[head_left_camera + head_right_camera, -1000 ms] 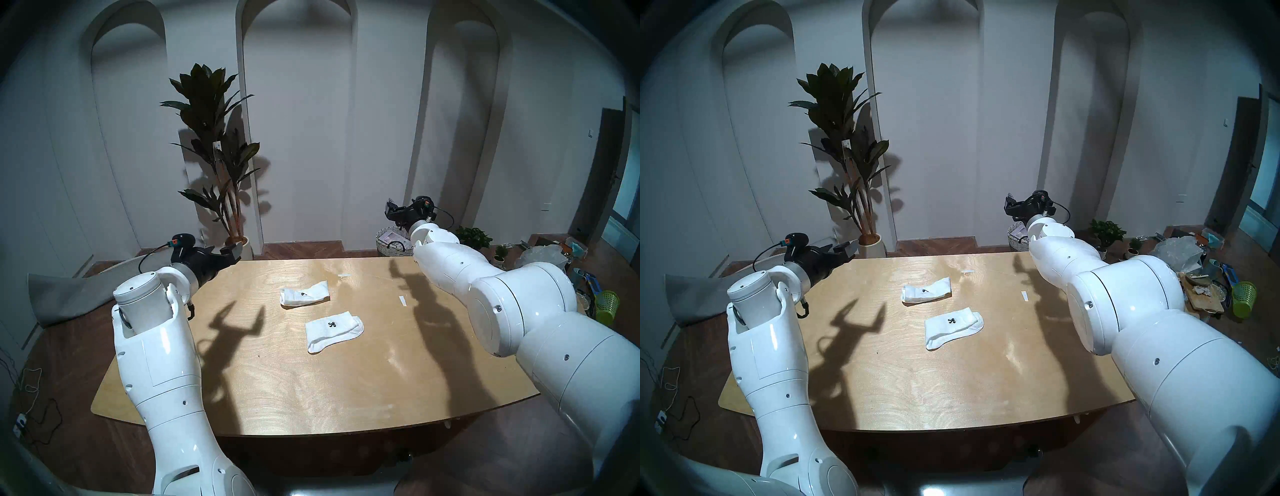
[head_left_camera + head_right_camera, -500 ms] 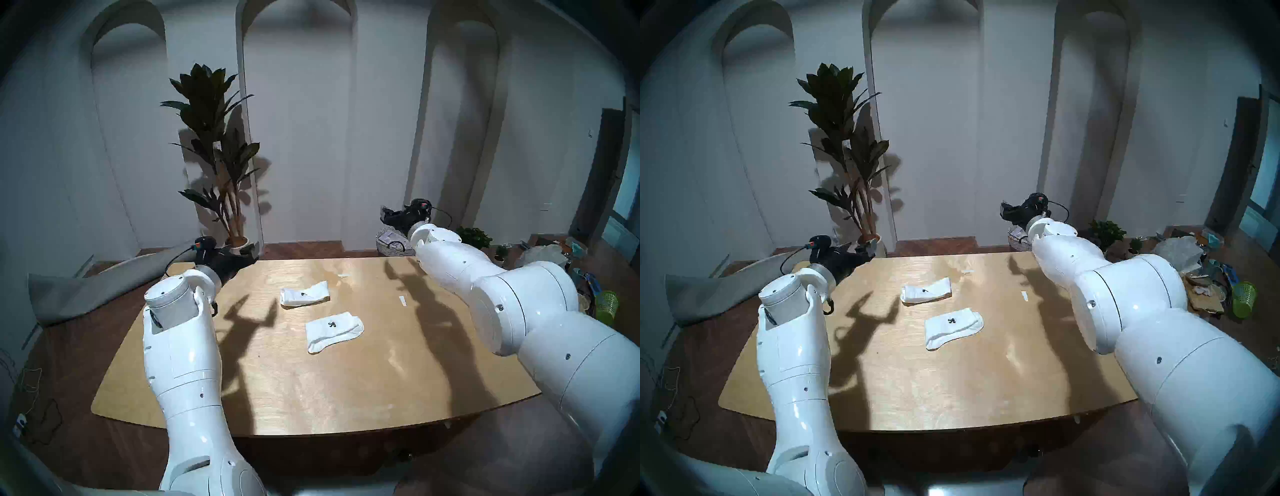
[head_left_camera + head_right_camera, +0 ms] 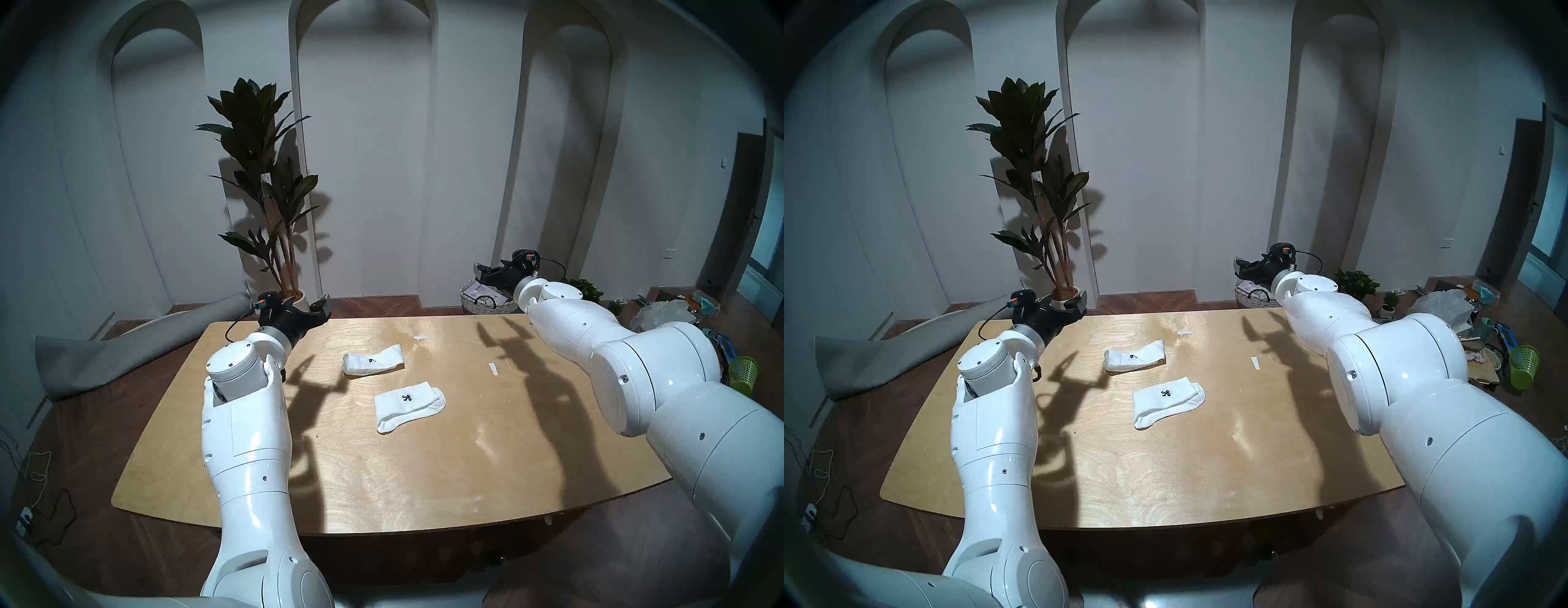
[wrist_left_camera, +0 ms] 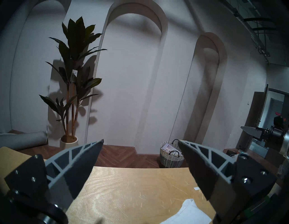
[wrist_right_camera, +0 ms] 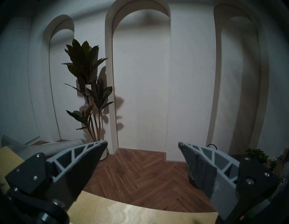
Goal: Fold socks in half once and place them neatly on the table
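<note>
Two white socks lie folded on the plywood table, each with a small black logo on top. The far sock sits left of centre, and the near sock lies just in front of it. My left gripper hovers open and empty above the table's far left corner, left of the far sock. A white sock corner shows low in the left wrist view. My right gripper is open and empty, raised beyond the far right edge.
Two small white paper strips lie on the table's far right part. Behind the table stand a wicker basket and a tall potted plant. A rolled grey mat lies left; floor clutter and a green bin lie right.
My left arm has swung slightly rightward, its gripper still above the table's far left corner. The right arm shifted slightly right. The socks have not moved.
</note>
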`<state>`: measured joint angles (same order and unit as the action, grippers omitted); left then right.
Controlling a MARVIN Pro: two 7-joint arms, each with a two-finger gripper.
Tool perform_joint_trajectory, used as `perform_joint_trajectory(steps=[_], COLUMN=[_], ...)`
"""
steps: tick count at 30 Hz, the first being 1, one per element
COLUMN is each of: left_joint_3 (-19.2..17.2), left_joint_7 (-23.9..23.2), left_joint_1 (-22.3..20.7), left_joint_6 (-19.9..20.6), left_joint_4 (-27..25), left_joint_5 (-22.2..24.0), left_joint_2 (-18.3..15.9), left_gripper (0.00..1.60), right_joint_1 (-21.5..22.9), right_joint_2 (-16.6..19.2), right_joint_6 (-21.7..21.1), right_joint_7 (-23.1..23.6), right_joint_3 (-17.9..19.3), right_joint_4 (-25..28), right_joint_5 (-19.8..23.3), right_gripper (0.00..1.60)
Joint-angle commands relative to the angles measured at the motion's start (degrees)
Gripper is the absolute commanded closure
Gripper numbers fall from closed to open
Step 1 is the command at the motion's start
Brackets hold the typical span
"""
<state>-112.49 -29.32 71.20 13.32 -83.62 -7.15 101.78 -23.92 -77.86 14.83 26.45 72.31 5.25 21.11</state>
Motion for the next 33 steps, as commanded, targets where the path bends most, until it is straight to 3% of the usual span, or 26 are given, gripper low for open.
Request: perform_joint_trajectory(steps=[1, 23, 33], left_joint_3=[0.72, 1.83, 2.27], left_joint_7=[2.11, 11.74, 14.55], left_joint_1=[-2.34, -3.31, -3.24], left_joint_6=[-4.91, -20.61, -25.12], left_joint_4=[0.44, 8.12, 11.18], left_joint_5=[-0.72, -5.13, -6.55], left_joint_2=[0.37, 0.98, 0.95], left_gripper=[0.00, 0.00, 0.00], right_joint_1=[0.27, -1.48, -3.46], right_joint_2=[0.44, 2.92, 2.68], right_joint_6=[0.34, 4.21, 5.70], right_joint_7=[3.05, 13.29, 17.81], right_joint_3=[-0.03, 3.94, 5.55], right_joint_4=[1.18, 1.77, 1.38], right_joint_5=[0.08, 3.45, 4.64], right_gripper=[0.00, 0.00, 0.00])
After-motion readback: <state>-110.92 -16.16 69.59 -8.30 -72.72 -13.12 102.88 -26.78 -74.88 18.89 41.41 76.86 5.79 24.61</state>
